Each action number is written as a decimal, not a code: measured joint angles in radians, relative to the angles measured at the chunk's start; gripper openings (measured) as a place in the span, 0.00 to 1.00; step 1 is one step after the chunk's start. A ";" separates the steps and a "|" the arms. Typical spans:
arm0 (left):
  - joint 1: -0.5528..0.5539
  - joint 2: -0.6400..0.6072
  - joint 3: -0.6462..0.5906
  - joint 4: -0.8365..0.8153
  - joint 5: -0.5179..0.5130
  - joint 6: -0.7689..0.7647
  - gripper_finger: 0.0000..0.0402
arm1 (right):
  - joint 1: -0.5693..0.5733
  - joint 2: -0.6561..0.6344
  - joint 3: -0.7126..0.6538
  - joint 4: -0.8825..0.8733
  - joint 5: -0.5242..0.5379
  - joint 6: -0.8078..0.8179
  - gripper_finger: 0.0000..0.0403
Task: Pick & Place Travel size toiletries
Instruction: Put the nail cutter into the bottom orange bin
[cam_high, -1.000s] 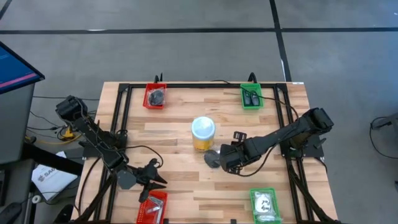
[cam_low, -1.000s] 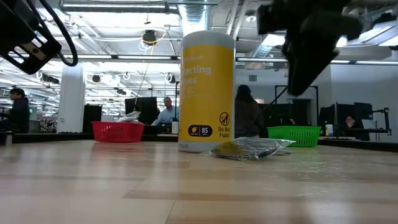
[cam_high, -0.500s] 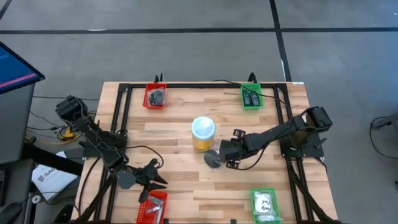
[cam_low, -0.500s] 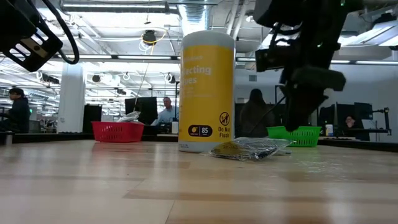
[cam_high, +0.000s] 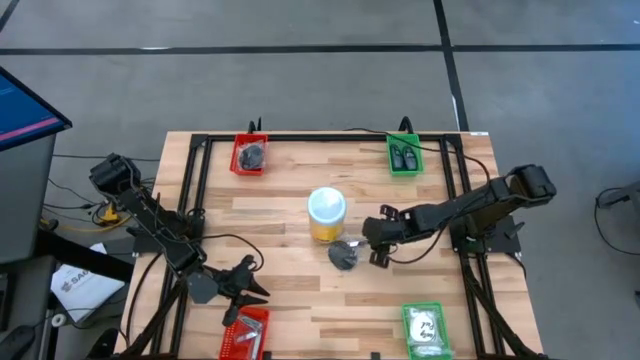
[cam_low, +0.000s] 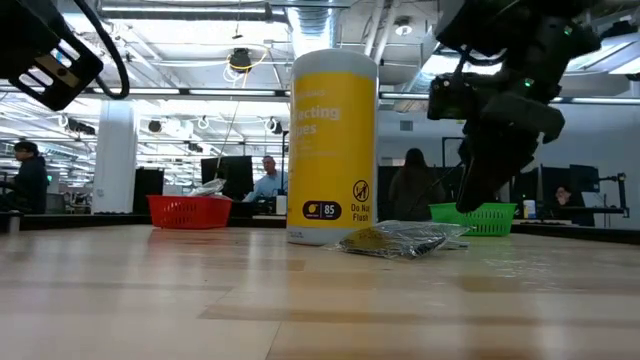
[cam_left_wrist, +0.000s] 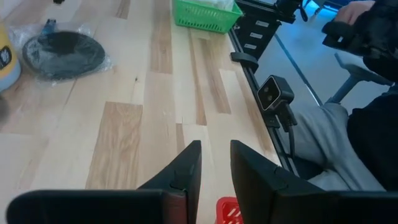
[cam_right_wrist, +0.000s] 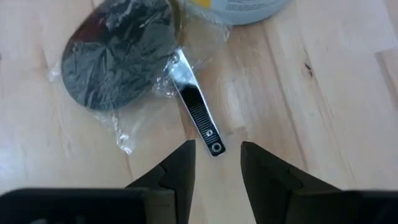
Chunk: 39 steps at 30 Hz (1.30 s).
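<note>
A black roundish piece in a clear wrapper lies flat on the table just in front of the yellow jar; it also shows in the high view and the low view. A thin silvery clipper lies flat beside it, one end under the wrapper's edge. My right gripper is open just above the table, its fingers on either side of the clipper's free end, touching nothing. My left gripper is open and empty near the table's near left corner.
A red tray and a green tray stand at the far edge. A red tray and a green tray with packets stand at the near edge. The black frame rails run along the sides. People sit beyond the table.
My right gripper has come down toward the wrapped black piece and shifted a little toward the table's right and far edges, staying open. The packet and clipper have kept still.
</note>
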 joint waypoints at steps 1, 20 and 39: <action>0.000 0.000 0.000 0.007 0.000 0.011 0.19 | -0.002 -0.012 -0.021 0.029 -0.006 0.003 0.29; 0.048 0.000 0.000 0.036 -0.020 0.069 0.19 | 0.015 0.087 -0.085 0.207 -0.001 0.004 0.29; 0.048 0.000 0.000 0.043 -0.019 0.086 0.19 | 0.016 0.156 -0.073 0.339 -0.005 -0.013 0.29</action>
